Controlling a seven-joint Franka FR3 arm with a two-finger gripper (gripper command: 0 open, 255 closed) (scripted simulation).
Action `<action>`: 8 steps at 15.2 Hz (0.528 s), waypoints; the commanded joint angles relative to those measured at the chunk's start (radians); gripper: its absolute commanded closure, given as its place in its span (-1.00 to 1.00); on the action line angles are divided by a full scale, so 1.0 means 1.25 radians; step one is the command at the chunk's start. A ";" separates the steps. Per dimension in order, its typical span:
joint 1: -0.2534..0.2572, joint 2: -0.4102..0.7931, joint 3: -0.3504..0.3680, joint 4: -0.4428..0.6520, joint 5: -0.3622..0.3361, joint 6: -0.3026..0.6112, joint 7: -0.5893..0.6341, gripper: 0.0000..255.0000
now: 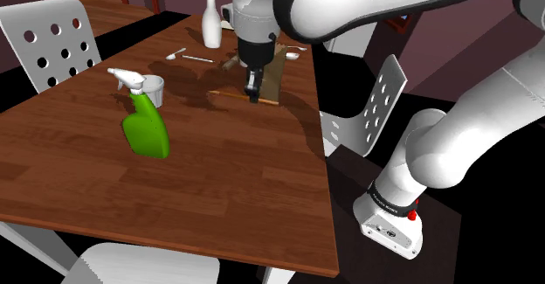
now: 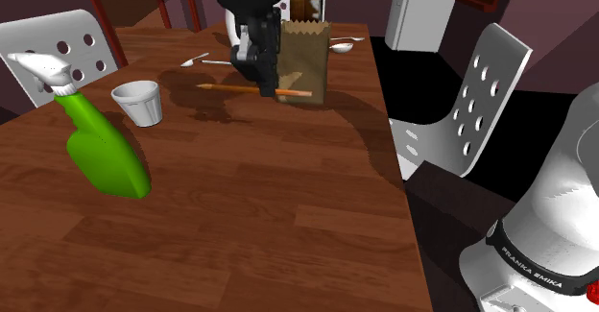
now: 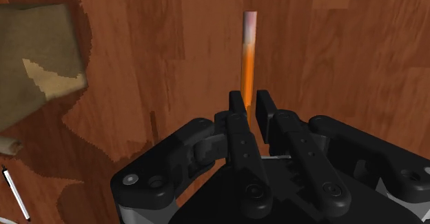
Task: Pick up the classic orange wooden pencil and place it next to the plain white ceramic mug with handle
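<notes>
**Shoulder view.** A dark wooden tabletop [image 1: 218, 177] is flanked by white perforated chairs [image 1: 52, 42], with black areas beyond. The black gripper [image 1: 253, 95] points down over the far half of the tabletop, toward the edge at this view's right. Its fingers are closed on an orange pencil [image 1: 229, 93] that runs crosswise between them (whether the pencil touches the wood cannot be told). A brown paper bag [image 1: 272, 74] is just behind the pencil. A green spray bottle [image 1: 145, 127] stands near the edge at this view's left, with a white cup [image 1: 154, 86] just behind it. A white bottle [image 1: 210, 22] stands by the far edge, and a spoon [image 1: 175, 55] lies in front of it.

**Second exterior view.** On the same tabletop [image 2: 269, 214], the gripper [image 2: 266, 89] clasps the pencil [image 2: 230, 86] nearer one end, and that end crosses in front of the paper bag [image 2: 305, 56]. The cup [image 2: 137, 102] sits well apart from the pencil, toward the edge at this view's left, beside the spray bottle [image 2: 104, 156].

**Wrist view.** The two fingers [image 3: 238, 109] pinch the pencil [image 3: 249, 54], which extends straight away from the gripper [image 3: 249, 100] over the wood grain (its far end is paler and pinkish). The paper bag [image 3: 38, 60] lies off to one side, clear of the pencil.
</notes>
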 commanded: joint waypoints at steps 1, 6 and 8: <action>-0.018 0.014 -0.024 0.014 -0.014 0.006 -0.035 1.00; -0.060 0.078 -0.074 0.065 -0.048 0.030 -0.107 1.00; -0.076 0.108 -0.092 0.092 -0.059 0.037 -0.135 1.00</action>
